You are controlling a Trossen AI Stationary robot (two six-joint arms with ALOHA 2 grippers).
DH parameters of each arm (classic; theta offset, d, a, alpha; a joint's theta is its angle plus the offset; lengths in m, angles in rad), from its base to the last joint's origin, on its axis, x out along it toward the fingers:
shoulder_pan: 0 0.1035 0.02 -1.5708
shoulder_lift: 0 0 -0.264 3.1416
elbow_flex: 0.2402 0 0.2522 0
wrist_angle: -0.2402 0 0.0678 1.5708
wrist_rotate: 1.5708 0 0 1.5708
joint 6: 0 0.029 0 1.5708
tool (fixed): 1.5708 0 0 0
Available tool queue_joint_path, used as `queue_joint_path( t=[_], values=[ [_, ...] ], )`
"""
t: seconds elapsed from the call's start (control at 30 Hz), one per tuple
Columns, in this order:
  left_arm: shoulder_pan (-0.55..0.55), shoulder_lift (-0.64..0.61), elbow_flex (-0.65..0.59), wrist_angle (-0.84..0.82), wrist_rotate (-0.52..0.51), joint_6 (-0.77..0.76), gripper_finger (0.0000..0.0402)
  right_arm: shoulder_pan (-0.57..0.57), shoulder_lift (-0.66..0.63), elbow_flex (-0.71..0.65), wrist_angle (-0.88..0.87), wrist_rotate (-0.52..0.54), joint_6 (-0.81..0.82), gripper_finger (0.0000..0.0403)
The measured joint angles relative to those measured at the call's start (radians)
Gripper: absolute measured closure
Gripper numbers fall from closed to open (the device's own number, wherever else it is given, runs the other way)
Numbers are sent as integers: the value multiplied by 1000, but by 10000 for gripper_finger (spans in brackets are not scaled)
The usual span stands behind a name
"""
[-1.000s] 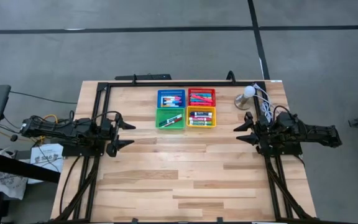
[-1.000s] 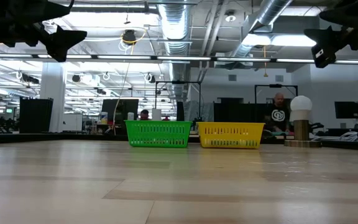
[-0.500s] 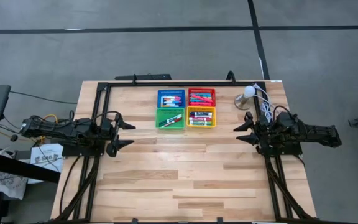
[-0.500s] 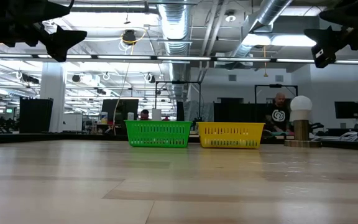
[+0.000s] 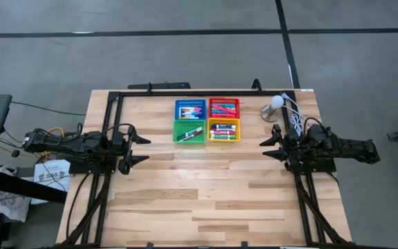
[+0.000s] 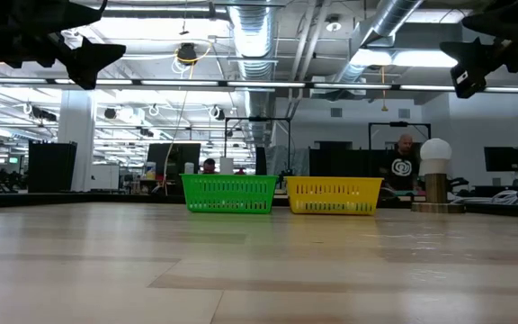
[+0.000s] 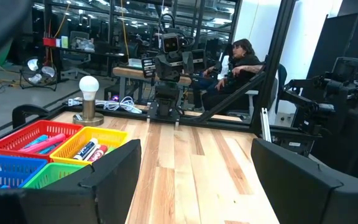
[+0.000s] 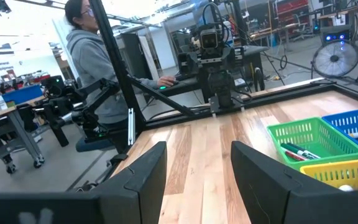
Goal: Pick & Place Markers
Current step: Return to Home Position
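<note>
As no marker lay loose on the pale wooden plank counter (image 5: 206,187) in the high view, the sorting was judged complete or very nearly so. All visible markers (image 5: 222,131), short pen-like sticks in pink, blue, red and green, some white-barrelled with coloured caps, lay inside four square mesh baskets. These were grouped two by two between the arms, toward one long edge of the counter. The blue basket (image 5: 176,109), red basket (image 5: 238,108) and yellow basket (image 5: 239,130) each held several markers lying flat and roughly parallel. The green basket (image 5: 175,131) was far emptier, showing only about three markers, one of them red. An exact count could not be made.

The left tool (image 5: 142,149) hung at the counter's left side, fingers apart and holding nothing, well apart from the baskets. The right tool (image 5: 263,149) hung at the right side in like posture, fingers apart and empty. In the low view both were raised clear of the counter.

Judged outstanding: only the settling of both arms at rest.
</note>
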Motion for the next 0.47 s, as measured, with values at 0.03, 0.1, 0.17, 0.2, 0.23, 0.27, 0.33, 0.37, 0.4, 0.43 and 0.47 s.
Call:
queue_joint_path(
  t=[0.03,0.1,0.17,0.2,0.23,0.27,0.33,0.37,0.4,0.43,0.47],
  values=[
    [0,0,0,0,0,0,97,0,0,0,0,0,0,234],
    [0,0,0,0,0,0,97,0,0,0,0,0,0,233],
    [0,0,0,0,0,0,97,0,0,0,0,0,0,232],
    [0,0,0,0,0,0,97,0,0,0,0,0,0,231],
    [0,0,0,0,0,0,97,0,0,0,0,0,0,232],
    [0,0,0,0,0,0,97,0,0,0,0,0,0,232],
    [0,0,0,0,0,0,97,0,0,0,0,0,0,233],
    [0,0,0,0,0,0,97,0,0,0,0,0,0,234],
    [0,0,0,0,0,0,97,0,0,0,0,0,0,234],
    [0,0,0,0,0,0,97,0,0,0,0,0,0,234],
    [0,0,0,0,0,0,97,0,0,0,0,0,0,234]
  ],
)
